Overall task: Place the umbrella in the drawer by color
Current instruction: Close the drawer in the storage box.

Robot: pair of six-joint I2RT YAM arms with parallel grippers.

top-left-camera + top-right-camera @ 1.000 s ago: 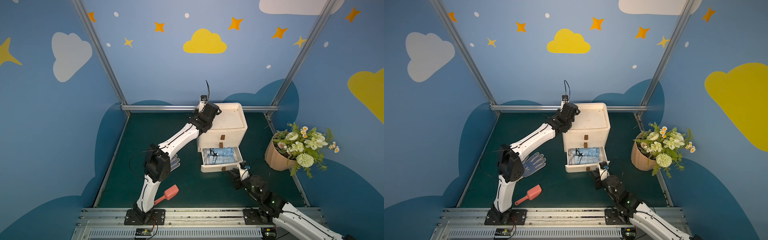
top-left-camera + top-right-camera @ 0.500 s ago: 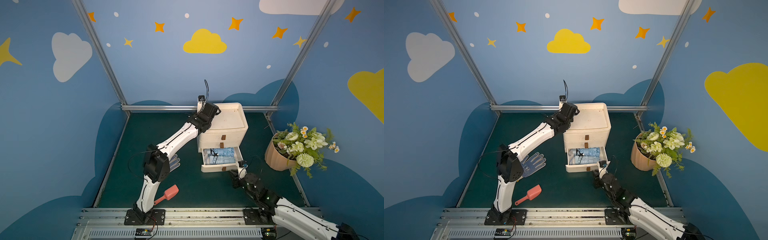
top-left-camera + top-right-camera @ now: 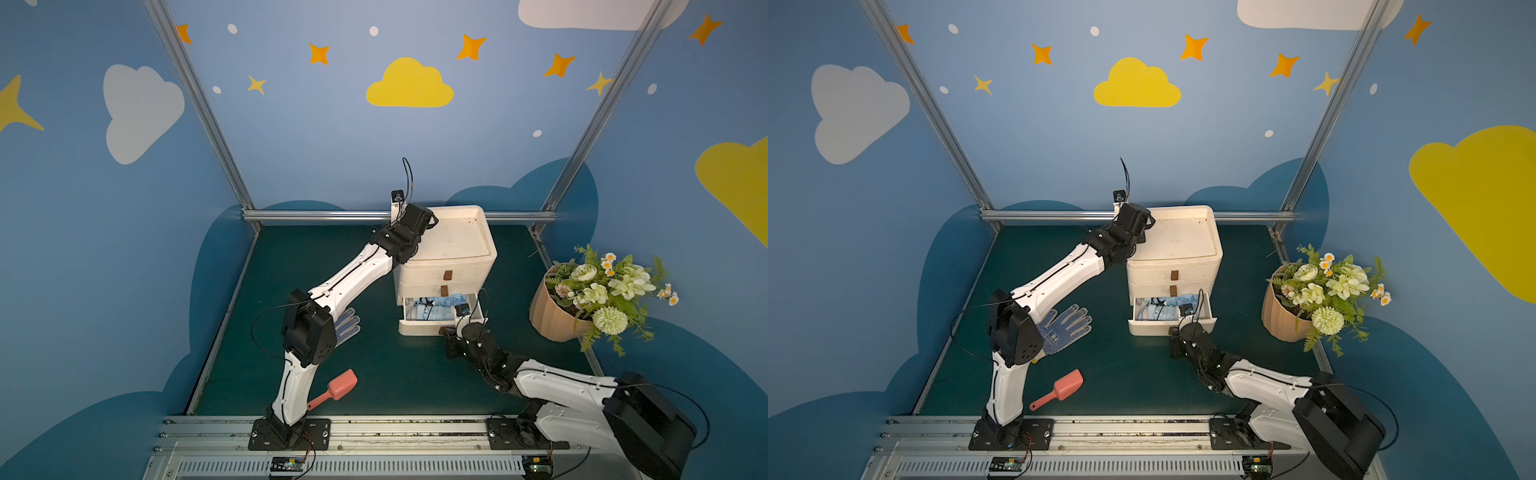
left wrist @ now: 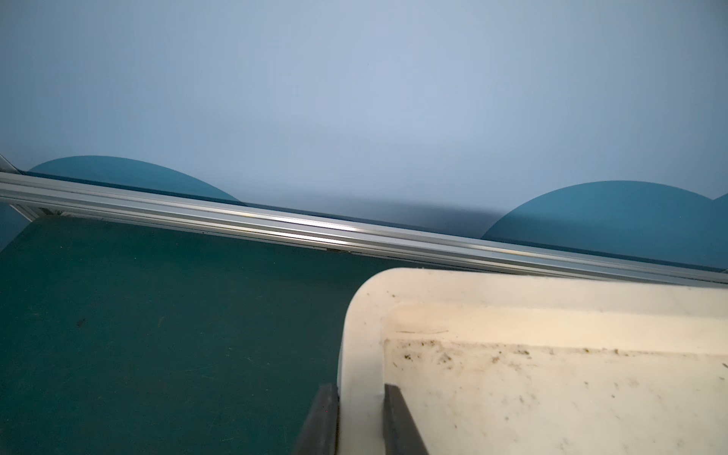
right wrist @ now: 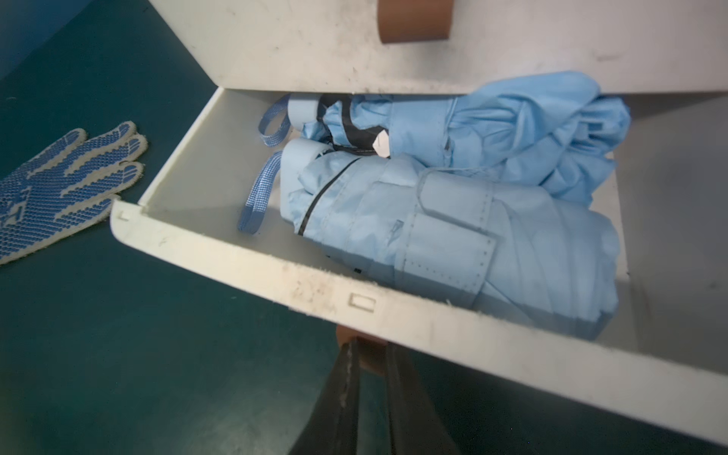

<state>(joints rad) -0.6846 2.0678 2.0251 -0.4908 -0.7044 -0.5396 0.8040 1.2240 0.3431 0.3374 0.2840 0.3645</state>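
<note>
A cream cabinet (image 3: 453, 245) (image 3: 1179, 241) stands at the back, and its bottom drawer (image 3: 419, 328) (image 5: 394, 307) is pulled out. Two folded light-blue umbrellas lie inside it, one (image 5: 453, 228) nearer the front and one (image 5: 512, 126) behind; in both top views they show as a blue bundle (image 3: 436, 305) (image 3: 1167, 309). My right gripper (image 5: 372, 350) (image 3: 446, 331) is shut on the drawer's brown handle tab (image 5: 343, 335). My left gripper (image 4: 360, 394) (image 3: 1142, 226) is shut on the raised rim of the cabinet's top, at its left edge.
A blue-dotted work glove (image 3: 1065, 326) (image 5: 59, 185) lies on the green mat left of the drawer, partly under my left arm. A pink scoop (image 3: 338, 388) sits near the front rail. A flower pot (image 3: 557, 309) stands at the right. An aluminium rail (image 4: 275, 228) runs behind the cabinet.
My right arm has dropped lower in front of the drawer and its jaws have closed on the handle tab. The left jaws have closed on the cabinet rim. The drawer has moved partway in but is still open.
</note>
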